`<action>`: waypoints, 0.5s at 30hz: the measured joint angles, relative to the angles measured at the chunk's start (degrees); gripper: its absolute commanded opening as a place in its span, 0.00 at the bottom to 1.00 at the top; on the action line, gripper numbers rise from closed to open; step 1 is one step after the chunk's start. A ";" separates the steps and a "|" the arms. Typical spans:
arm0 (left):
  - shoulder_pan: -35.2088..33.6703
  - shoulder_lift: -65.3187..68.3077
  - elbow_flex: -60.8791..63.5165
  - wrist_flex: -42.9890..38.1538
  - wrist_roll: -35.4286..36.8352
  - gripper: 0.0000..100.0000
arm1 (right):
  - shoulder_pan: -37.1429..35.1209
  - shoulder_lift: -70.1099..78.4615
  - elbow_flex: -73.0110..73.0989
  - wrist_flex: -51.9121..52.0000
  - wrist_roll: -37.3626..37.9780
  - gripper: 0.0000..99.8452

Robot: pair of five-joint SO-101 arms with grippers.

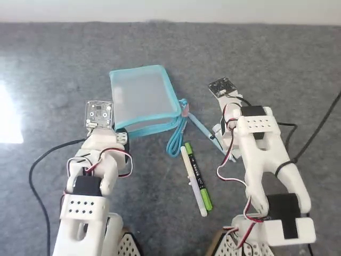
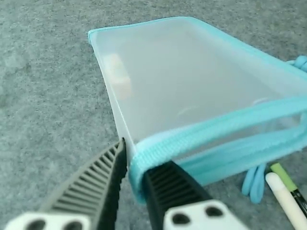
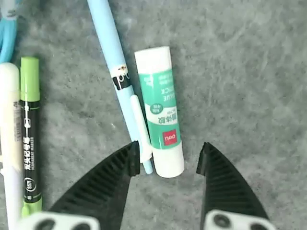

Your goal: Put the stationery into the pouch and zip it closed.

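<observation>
A translucent pouch [image 1: 141, 98] with teal trim lies mid-table, its zipper side toward the arms. My left gripper [image 2: 135, 179] is shut on the pouch's [image 2: 192, 81] near corner, pinching the teal zipper edge. A pale eraser-like block [image 2: 117, 76] sits inside. My right gripper [image 3: 170, 154] is open just above the table, straddling the end of a white-and-green glue stick [image 3: 160, 110]. A light blue pen [image 3: 112, 57] lies against the glue stick. A green marker [image 1: 198, 176] and a white pen [image 1: 193, 181] lie side by side between the arms.
A teal cord [image 1: 178, 136] loops from the pouch's corner toward the pens. The grey table surface [image 1: 277, 64] stretches around everything. Black cables [image 1: 37, 170] trail beside both arm bases.
</observation>
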 measured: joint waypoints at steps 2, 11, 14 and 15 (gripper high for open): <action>0.00 0.00 0.00 0.00 0.00 0.01 | 0.79 0.09 0.18 -0.35 0.00 0.20; 0.00 0.00 0.00 0.00 0.00 0.01 | 1.76 8.79 0.00 -3.60 1.93 0.20; 0.00 0.00 0.00 0.00 0.00 0.01 | 3.25 9.76 0.00 -5.19 1.93 0.18; 0.00 0.00 0.00 0.00 0.00 0.01 | 3.43 10.02 0.00 -5.19 1.93 0.15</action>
